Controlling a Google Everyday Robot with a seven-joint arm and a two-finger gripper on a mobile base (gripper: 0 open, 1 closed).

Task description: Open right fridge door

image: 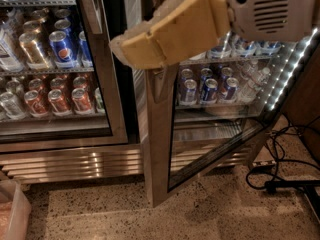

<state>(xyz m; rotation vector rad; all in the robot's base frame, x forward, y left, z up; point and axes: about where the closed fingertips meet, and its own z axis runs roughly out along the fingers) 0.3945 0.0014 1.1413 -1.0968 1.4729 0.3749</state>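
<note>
The right fridge door (159, 149) stands swung out toward me, its steel-framed edge facing the camera and its glass panel angling back to the right. Blue cans on a lit shelf show through the glass. My gripper (145, 46), covered in tan padding, hangs at the top centre, right over the upper part of the door's leading edge. The arm's grey housing (272, 9) fills the top right. The door's handle is hidden behind the gripper.
The left door (107, 84) is closed, with Pepsi and red cans behind it. Black cables (285, 179) lie on the speckled floor at the right. A pale bin (10, 214) sits at the bottom left. A steel grille (75, 164) runs under the fridge.
</note>
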